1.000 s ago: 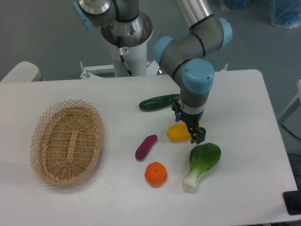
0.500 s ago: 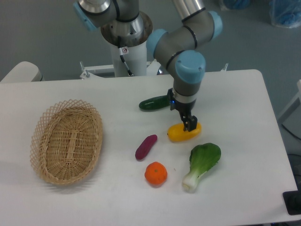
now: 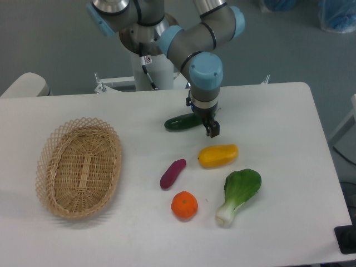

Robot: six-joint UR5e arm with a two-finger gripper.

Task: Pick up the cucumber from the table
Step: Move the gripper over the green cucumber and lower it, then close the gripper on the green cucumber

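Observation:
The dark green cucumber lies on the white table near the middle back, its right end hidden behind my gripper. My gripper hangs over the cucumber's right end, pointing down. Its fingers are dark and small here, and they are open. Nothing shows between them.
A yellow vegetable lies just in front of the gripper. A bok choy, an orange and a purple eggplant lie nearer the front. A wicker basket stands at the left.
The gripper has moved back and to the left, from over the yellow vegetable to the cucumber's right end. The objects have not moved.

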